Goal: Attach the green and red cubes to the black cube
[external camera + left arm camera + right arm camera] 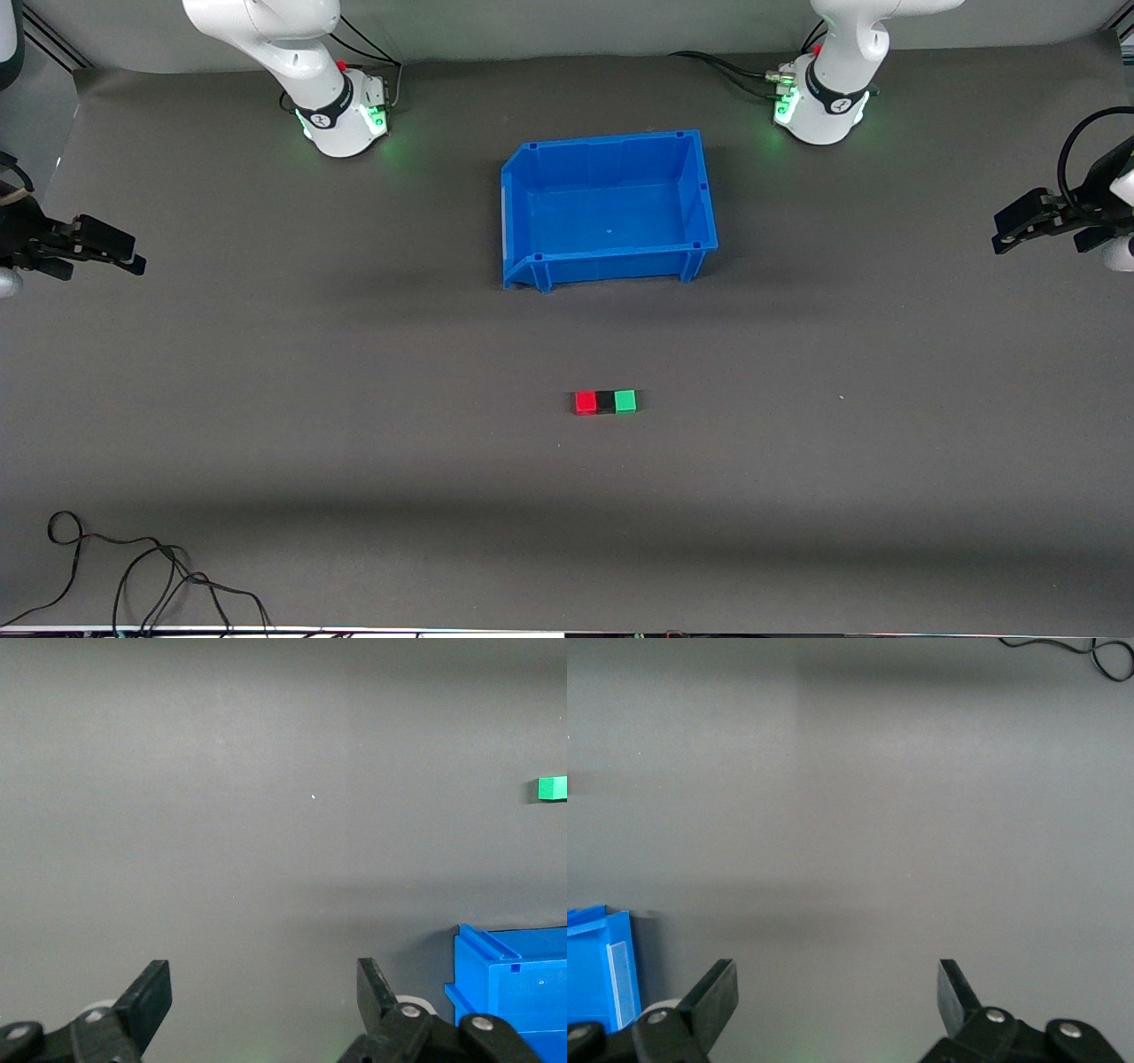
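Observation:
Three small cubes sit joined in a row on the grey table: the red cube (585, 402) toward the right arm's end, the black cube (605, 401) in the middle, the green cube (625, 401) toward the left arm's end. The green cube (552, 788) also shows at the edge of the left wrist view. My left gripper (1005, 232) hangs open at the left arm's end of the table, its fingers (152, 995) wide apart over bare table. My right gripper (133, 254) hangs open at the right arm's end, with nothing between its fingers (718, 990).
A blue bin (532, 266) stands empty between the arm bases and the cubes; its corner shows in both wrist views (514, 979) (602, 966). Black cables (133, 576) lie at the table's near edge toward the right arm's end.

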Available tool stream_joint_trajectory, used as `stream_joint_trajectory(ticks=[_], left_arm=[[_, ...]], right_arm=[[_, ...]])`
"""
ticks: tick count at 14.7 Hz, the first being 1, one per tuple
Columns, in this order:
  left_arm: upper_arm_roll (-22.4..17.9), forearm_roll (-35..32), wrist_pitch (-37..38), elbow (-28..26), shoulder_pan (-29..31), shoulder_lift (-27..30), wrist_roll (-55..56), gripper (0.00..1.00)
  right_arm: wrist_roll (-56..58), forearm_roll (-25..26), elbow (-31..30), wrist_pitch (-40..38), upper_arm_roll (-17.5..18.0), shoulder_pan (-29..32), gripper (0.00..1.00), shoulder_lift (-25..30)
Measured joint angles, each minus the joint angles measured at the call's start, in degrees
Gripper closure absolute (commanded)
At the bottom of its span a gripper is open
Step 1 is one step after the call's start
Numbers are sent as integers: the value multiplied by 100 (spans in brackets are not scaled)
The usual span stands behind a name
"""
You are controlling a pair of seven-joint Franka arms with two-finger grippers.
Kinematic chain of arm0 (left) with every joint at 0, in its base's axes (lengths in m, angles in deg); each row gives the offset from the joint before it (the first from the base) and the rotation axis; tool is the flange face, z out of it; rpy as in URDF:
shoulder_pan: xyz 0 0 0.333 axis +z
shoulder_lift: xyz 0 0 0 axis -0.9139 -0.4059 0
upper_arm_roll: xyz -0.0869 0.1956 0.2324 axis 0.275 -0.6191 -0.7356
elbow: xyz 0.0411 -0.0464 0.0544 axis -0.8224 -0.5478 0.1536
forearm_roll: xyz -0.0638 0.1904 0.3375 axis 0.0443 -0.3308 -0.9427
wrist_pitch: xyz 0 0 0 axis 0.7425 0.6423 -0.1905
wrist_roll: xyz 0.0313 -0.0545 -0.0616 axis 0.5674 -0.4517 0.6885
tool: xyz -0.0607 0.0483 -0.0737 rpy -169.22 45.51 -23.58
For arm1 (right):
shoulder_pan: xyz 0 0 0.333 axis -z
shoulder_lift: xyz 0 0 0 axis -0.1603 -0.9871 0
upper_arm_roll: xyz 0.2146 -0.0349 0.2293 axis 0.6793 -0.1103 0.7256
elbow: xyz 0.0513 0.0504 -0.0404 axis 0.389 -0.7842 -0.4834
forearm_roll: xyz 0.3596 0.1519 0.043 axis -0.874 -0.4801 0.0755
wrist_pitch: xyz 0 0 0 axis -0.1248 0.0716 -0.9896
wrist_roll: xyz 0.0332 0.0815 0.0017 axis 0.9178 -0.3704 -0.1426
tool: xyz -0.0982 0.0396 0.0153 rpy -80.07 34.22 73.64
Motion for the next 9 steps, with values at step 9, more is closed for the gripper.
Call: stream_joint_trajectory(ticks=[9], left_arm=[[-6, 3, -1, -40, 1, 0, -4, 6]], right_arm=[[4, 9, -3, 4, -15, 9, 0, 7]])
